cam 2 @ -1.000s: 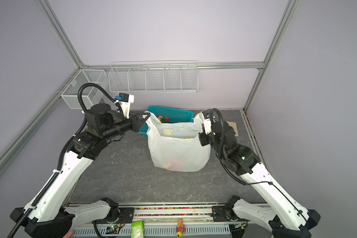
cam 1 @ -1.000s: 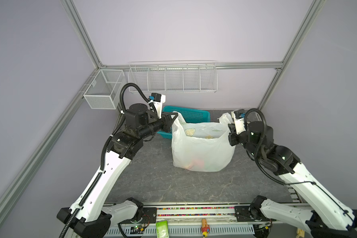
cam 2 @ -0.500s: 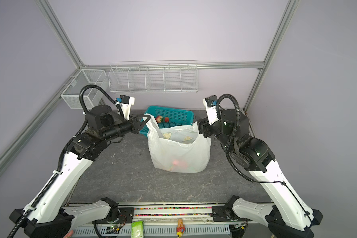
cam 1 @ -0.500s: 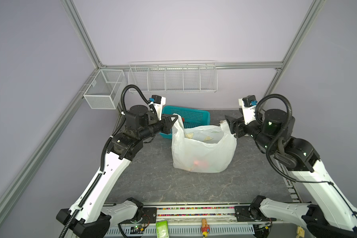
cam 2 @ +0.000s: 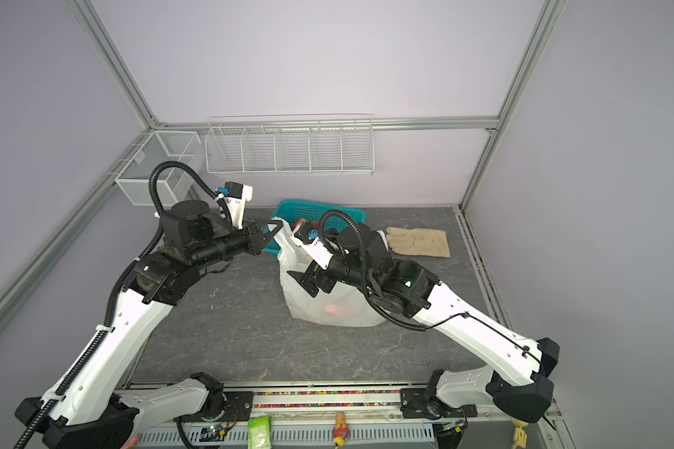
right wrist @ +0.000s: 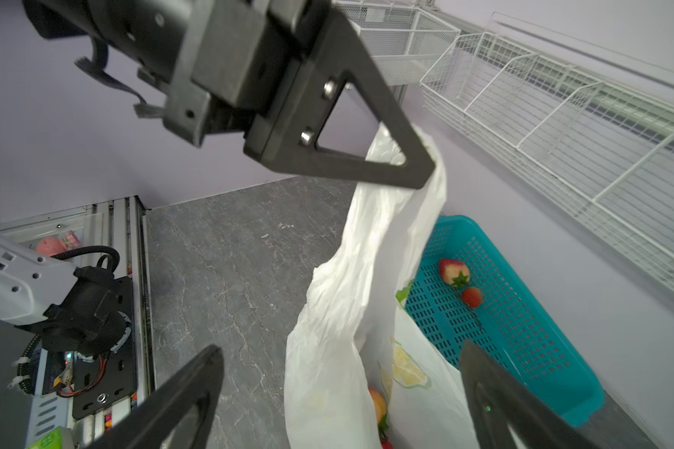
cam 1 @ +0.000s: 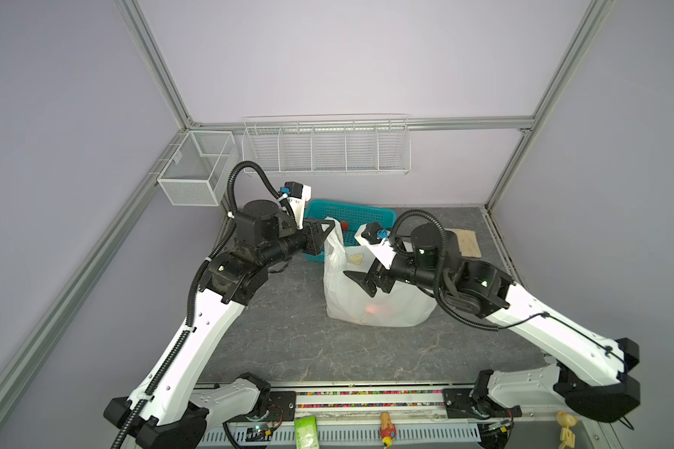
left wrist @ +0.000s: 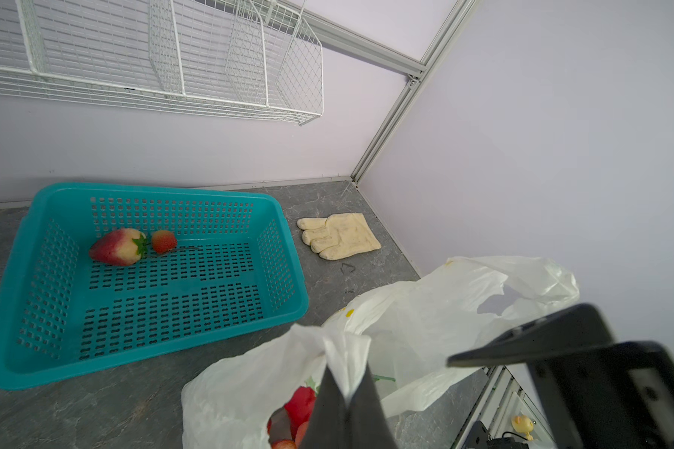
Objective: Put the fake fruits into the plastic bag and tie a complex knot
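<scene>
Over the last second my right claw had let go of the plastic bag. It had been pressed together at the bag's right rim. Now its jaws stood spread wide above the bag's open top, holding nothing that I could see. The left claw had not moved. It was pinching the bag's left handle loop and holding that side up, while the freed right handle loop lay slack. The bag stood on the bench toward its back edge, just in front of the teal basket, which sat against that edge.

I judged that the mouth, now held from one side only, might sag shut. The right arm, though, was free to fetch more fruit or to take the second loop. Filling was not finished, so I reckoned the knot had to wait.

My count:
- One bag with two handle loops, and one basket.
- Two fruits left in the basket, a large strawberry and a small strawberry, just beside each other.
- Red fruits inside the bag: at least three pieces showed through the mouth, and the plastic hid the full number.
- One beige glove lying flat near the bench's back right corner.
- Two arms and two claws.
</scene>
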Available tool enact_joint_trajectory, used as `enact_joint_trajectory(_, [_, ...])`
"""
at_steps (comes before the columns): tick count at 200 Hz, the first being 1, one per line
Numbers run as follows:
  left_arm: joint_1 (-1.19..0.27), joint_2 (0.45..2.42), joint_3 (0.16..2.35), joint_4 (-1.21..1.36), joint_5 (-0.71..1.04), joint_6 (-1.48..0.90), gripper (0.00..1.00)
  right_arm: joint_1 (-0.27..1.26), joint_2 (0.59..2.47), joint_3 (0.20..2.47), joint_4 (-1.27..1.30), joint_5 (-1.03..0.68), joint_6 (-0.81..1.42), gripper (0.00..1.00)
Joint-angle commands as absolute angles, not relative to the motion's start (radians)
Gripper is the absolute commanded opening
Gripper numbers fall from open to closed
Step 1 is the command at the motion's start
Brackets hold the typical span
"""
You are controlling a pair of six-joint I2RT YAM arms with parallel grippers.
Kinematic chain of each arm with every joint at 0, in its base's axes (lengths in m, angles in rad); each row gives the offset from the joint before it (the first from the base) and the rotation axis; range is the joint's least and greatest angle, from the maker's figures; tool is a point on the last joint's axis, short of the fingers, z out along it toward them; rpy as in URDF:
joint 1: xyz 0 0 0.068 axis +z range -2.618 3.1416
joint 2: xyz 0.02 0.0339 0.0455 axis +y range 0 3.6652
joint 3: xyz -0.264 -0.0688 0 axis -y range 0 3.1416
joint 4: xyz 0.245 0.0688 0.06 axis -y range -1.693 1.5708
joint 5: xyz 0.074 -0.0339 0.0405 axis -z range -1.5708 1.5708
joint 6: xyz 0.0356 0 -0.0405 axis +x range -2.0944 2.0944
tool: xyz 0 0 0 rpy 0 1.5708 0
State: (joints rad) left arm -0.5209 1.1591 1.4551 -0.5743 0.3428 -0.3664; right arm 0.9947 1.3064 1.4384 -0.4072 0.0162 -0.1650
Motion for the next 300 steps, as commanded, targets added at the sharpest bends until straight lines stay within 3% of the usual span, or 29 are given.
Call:
enact_joint_trajectory(1, [-0.517,1.14,1.488,-0.608,0.367,-0.381,0.0,0.942,1.323,1.386,-0.21,-0.1,-0.172,0.94])
enact_joint_trajectory(29, [-0.517,1.123,1.491,-0.609,0.368,-0.379,0.0,0.89,1.363,1.316,-0.086,-0.173,-0.179,0.89])
enact_joint_trajectory(75, [-0.517,1.114,1.499,-0.618,0.375,-0.376,0.0,0.821,1.444,1.293,0.021,-0.326,-0.169,0.89])
enact_joint_trajectory(85, [-0.516,1.113,1.503,-0.618,0.373,-0.374,0.0,0.815,1.46,1.291,0.025,-0.362,-0.173,0.91])
enact_joint_trajectory(96, [-0.517,1.112,1.508,-0.62,0.366,-0.374,0.0,0.809,1.469,1.278,0.031,-0.385,-0.17,1.0])
enact_joint_trajectory(146, [-0.516,1.118,1.499,-0.573,0.351,-0.383,0.0,0.765,1.433,1.154,0.147,-0.482,-0.113,0.29])
enact_joint_trajectory(166, [-0.516,1.112,1.468,-0.513,0.373,-0.375,0.2,0.75,1.423,1.143,0.13,-0.508,-0.114,0.07])
enact_joint_trajectory(193, [-0.516,1.076,1.43,-0.445,0.413,-0.254,0.53,0.718,1.393,1.114,0.1,-0.561,-0.124,0.07])
enact_joint_trajectory(210, [-0.515,1.034,1.38,-0.39,0.453,-0.142,0.66,0.697,1.374,1.106,0.074,-0.604,-0.129,0.07])
enact_joint_trajectory(250, [-0.514,0.989,1.262,-0.277,0.527,0.068,0.81,0.67,1.351,1.127,-0.018,-0.677,-0.171,0.07])
enact_joint_trajectory(271, [-0.514,1.039,1.301,-0.332,0.652,0.18,0.84,0.662,1.348,1.139,-0.058,-0.707,-0.19,0.07])
enact_joint_trajectory(300, [-0.515,1.132,1.411,-0.428,0.675,0.253,0.85,0.658,1.35,1.147,-0.083,-0.743,-0.204,0.07])
